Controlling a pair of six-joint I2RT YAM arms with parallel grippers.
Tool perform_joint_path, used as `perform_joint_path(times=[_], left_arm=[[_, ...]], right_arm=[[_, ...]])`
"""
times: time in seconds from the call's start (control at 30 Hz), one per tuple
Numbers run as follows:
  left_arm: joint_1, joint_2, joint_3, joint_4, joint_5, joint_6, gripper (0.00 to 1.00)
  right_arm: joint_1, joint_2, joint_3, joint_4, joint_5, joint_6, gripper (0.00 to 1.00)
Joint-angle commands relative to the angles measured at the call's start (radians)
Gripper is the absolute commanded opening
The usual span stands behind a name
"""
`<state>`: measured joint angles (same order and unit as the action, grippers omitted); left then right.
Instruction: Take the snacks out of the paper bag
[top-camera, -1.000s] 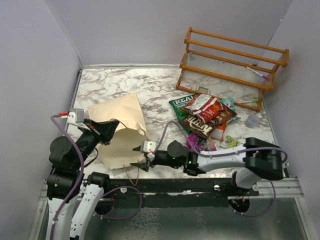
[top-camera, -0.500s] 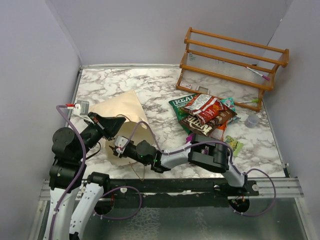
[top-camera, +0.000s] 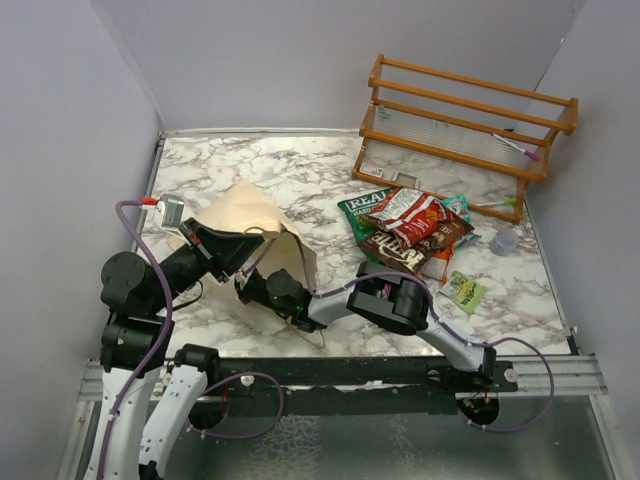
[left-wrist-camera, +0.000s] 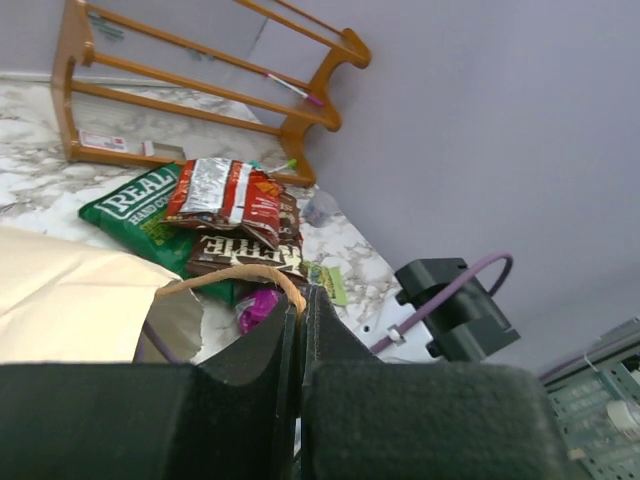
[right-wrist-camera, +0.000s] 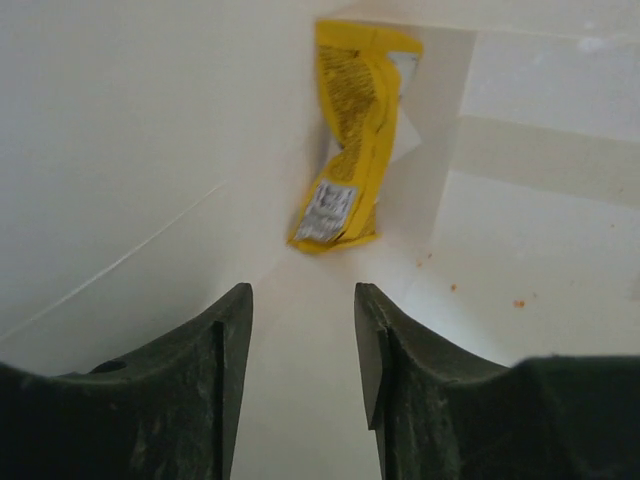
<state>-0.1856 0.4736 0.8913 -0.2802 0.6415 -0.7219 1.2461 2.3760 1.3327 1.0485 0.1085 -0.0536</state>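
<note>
Bench entry. We are logging the paper bag (top-camera: 262, 215) at the centre left of the overhead frame, resting on the marble bench (top-camera: 230, 165).

The left pincer (top-camera: 236, 250) is sitting at the bag's rim, fully closed. In the left wrist view its fingertips are meeting with no gap, and the brown cord handle (left-wrist-camera: 232, 275) is looping out from between them. We are reading this as the pincer pinching the bag there.

The right arm is reaching across the lower middle of the overhead frame, and its pincer is inside the bag's mouth, hidden from above. In the right wrist view the right pincer (right-wrist-camera: 302, 295) is standing partly open, with only cream paper showing between its fingers. A yellow packet (right-wrist-camera: 350, 130) is lying deeper in the bag, at the top centre of that view, apart from both fingertips.

The other snacks are lying out on the bench at the centre right of the overhead frame:
- a green bag (top-camera: 358, 205)
- a red packet (top-camera: 410, 212) overlapping it
- a dark brown packet (top-camera: 400, 248) just below the red one
- a light-green packet (top-camera: 465, 291) lying by itself toward the lower right

A magenta packet (left-wrist-camera: 258, 306) is showing in the left wrist view, just below the brown one.

A wooden rack (top-camera: 470, 120) is standing at the upper right. A clear cup (top-camera: 505, 241) is sitting near the right side of the pile.
</note>
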Motion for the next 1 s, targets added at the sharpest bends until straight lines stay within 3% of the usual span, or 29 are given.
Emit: perform_joint_path(times=[0.0, 0.27, 0.4, 0.57, 0.7, 0.97], left_arm=[[0.000, 0.016, -0.022, 0.168, 0.139, -0.075, 0.00], [0.000, 0.066, -0.089, 0.347, 0.194, -0.192, 0.00], [0.000, 0.103, -0.090, 0.362, 0.209, -0.207, 0.00], [0.000, 0.099, -0.110, 0.460, 0.228, -0.277, 0.00], [0.000, 0.092, -0.130, 0.461, 0.231, -0.285, 0.00], [0.000, 0.122, -0.138, 0.467, 0.244, -0.289, 0.00]], right_arm=[[-0.011, 0.043, 0.066, 0.015, -0.116, 0.056, 0.47], [-0.012, 0.082, 0.091, -0.010, -0.281, 0.083, 0.54], [-0.013, 0.096, 0.107, -0.036, -0.376, 0.083, 0.65], [-0.015, 0.135, 0.177, -0.109, -0.344, 0.086, 0.74], [-0.017, 0.180, 0.272, -0.182, -0.335, 0.103, 0.73], [-0.019, 0.299, 0.498, -0.308, -0.473, 0.097, 0.70]])
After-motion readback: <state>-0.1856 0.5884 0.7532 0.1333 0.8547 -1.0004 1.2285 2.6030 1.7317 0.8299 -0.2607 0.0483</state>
